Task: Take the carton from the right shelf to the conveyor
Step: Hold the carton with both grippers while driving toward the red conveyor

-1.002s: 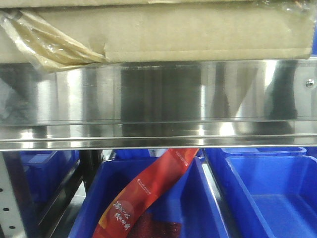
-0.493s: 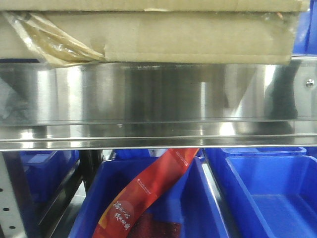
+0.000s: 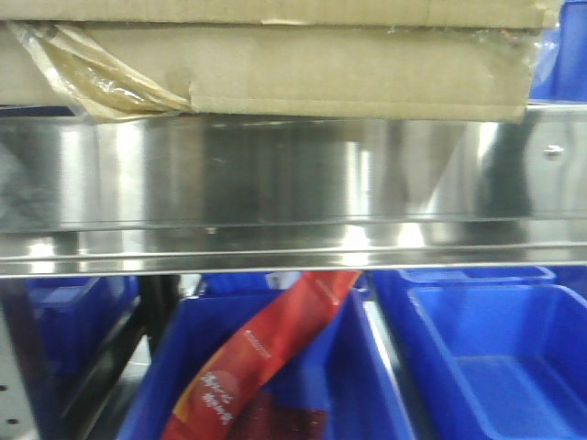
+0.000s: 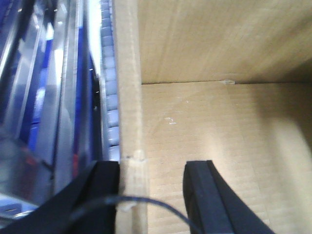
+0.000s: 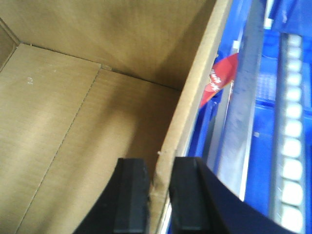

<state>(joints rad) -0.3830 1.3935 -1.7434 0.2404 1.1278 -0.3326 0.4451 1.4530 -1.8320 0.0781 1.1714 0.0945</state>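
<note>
At the bottom edge of the right wrist view, the right tool (image 5: 160, 163) is clamped on the carton (image 5: 73, 122). One black finger is inside the box and one outside, and the side wall is pinched between them with no gap showing. At the bottom of the left wrist view, the left tool (image 4: 151, 168) straddles the opposite wall. Its outer finger lies against the outside face, but its inner finger stands apart from the wall with bare cardboard between, so this tool reads as spread and not yet gripping.

The two-wall hold makes sense. The box looks too wide for one tool to span, and its open top offers only thin rims, so a pinch on each side would let both arms lift it level.

Both wrists point down into the box, fingers in line with the walls, and each camera looks along them to the carton's floor.

Just outside each wall runs a row of pale rollers (image 5: 292, 146), then steel framing and blue beyond it.

In the front view the carton (image 3: 348, 69) fills the top of the frame. It is held off the shelf (image 3: 275, 174) with its lower edge just in front of the shiny front rail. Crinkled tape (image 3: 101, 78) peels at upper left, and a small screw (image 3: 552, 151) shows at right.

Blue bins (image 3: 486, 367) and a red packet (image 3: 275, 348) lie below. The conveyor is not in any view.
</note>
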